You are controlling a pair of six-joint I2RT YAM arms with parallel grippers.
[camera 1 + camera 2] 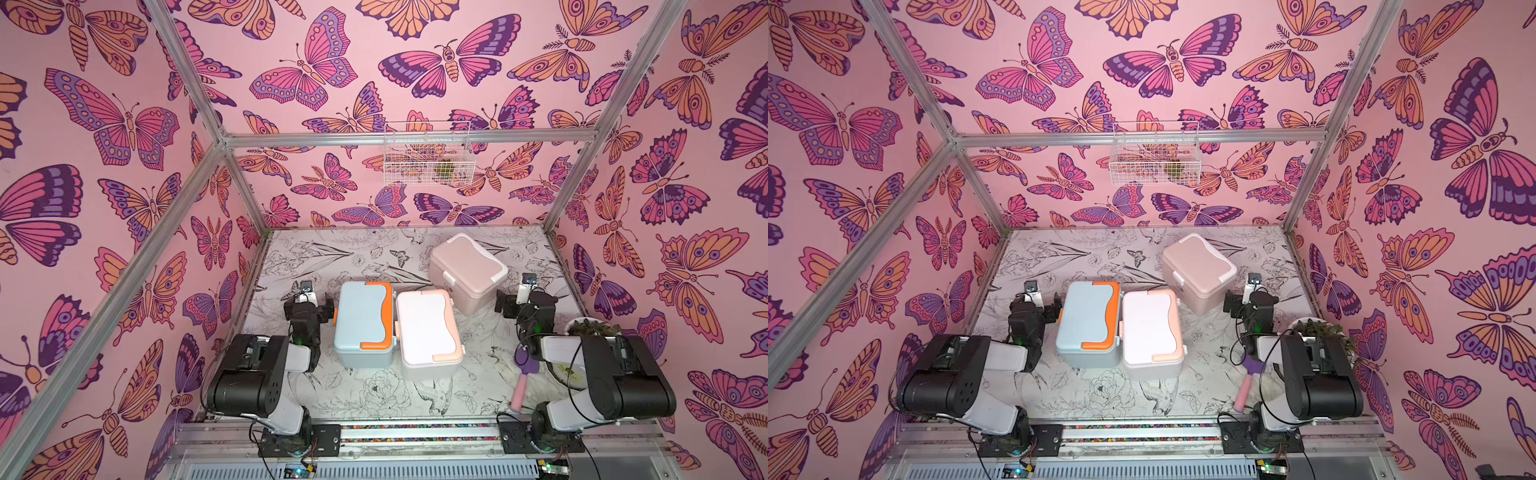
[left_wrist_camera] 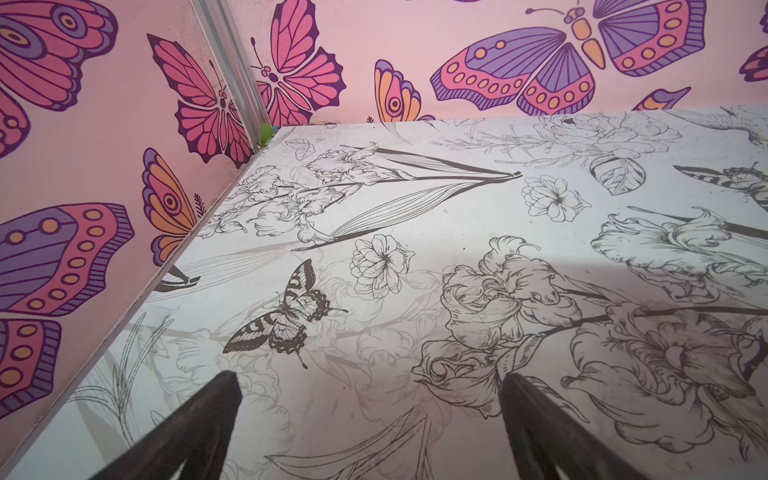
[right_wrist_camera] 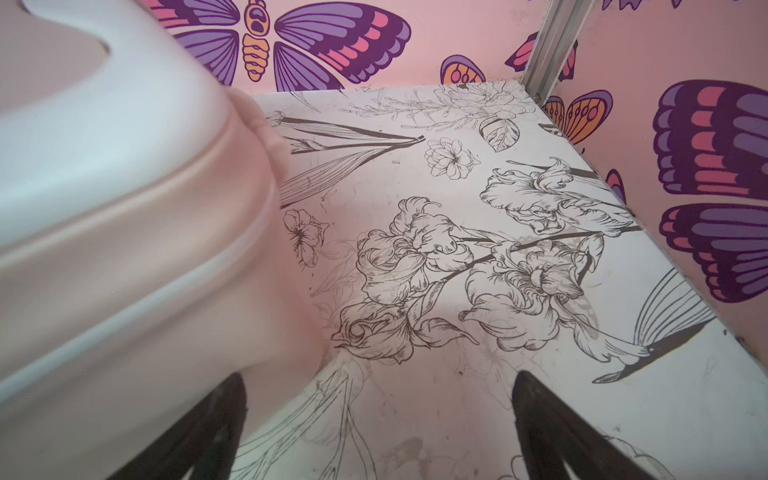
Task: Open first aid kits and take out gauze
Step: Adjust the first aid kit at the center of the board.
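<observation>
Three first aid kits stand on the flowered table (image 1: 332, 257) with their lids shut. The light blue kit with orange trim (image 1: 363, 322) (image 1: 1090, 322) touches the white kit with peach trim (image 1: 428, 332) (image 1: 1152, 332). The dusty pink kit with white trim (image 1: 467, 272) (image 1: 1198, 270) stands behind them, turned at an angle. My left gripper (image 1: 309, 297) (image 2: 370, 380) is open and empty, just left of the blue kit. My right gripper (image 1: 525, 297) (image 3: 379, 378) is open and empty, just right of the pink kit (image 3: 124, 208). No gauze is in view.
A pink-handled purple brush (image 1: 521, 380) lies near the front right by the right arm. A white bowl holding a plant (image 1: 590, 328) sits behind that arm. A wire basket (image 1: 428, 156) hangs on the back wall. Butterfly walls close in the table on three sides.
</observation>
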